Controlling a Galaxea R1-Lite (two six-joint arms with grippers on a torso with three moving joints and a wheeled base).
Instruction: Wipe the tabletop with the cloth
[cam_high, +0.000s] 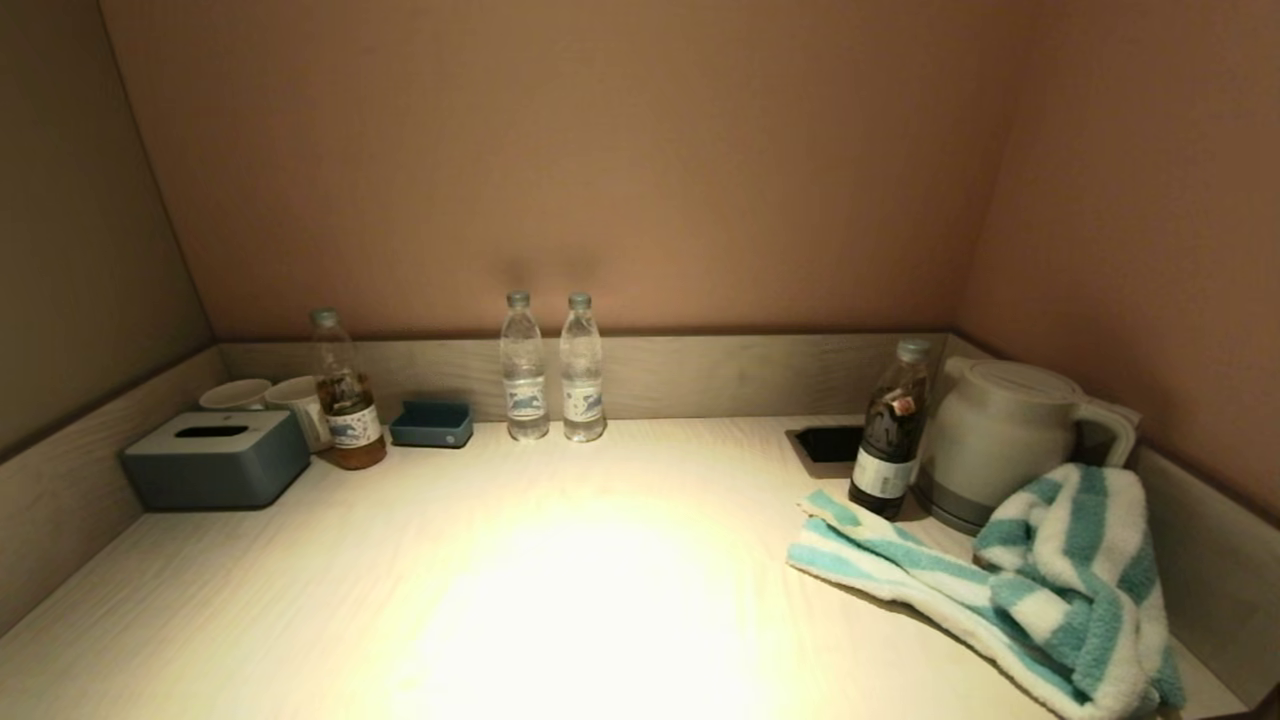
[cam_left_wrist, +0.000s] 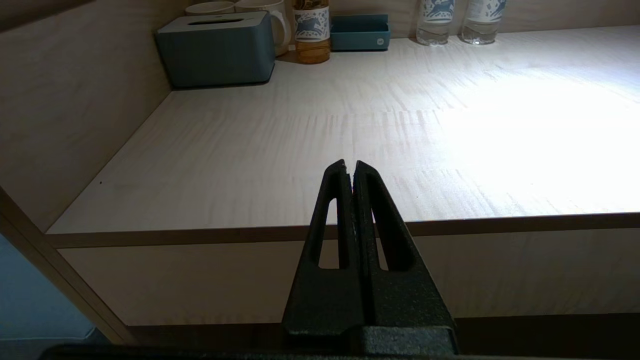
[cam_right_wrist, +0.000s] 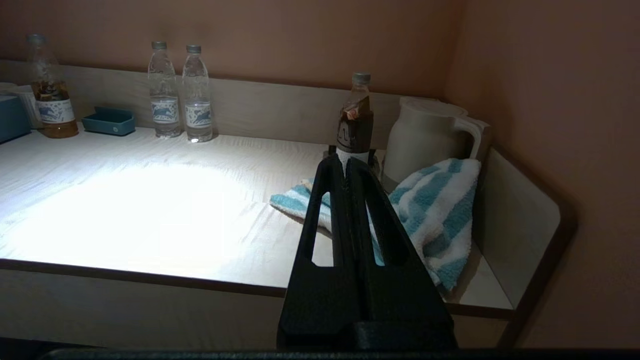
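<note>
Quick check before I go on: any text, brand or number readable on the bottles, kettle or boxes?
None can be read.
Two water bottles: blue-and-white labels with a picture, print too small.
Amber drink bottle: same kind of label, unreadable.
Dark bottle: white label, print blurred.
Small blue tray: pale front mark, unreadable.

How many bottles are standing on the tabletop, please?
4: amber-liquid bottle beside the mugs at left, two clear water bottles at the back rim, dark bottle beside the kettle. None seems hidden.
</note>
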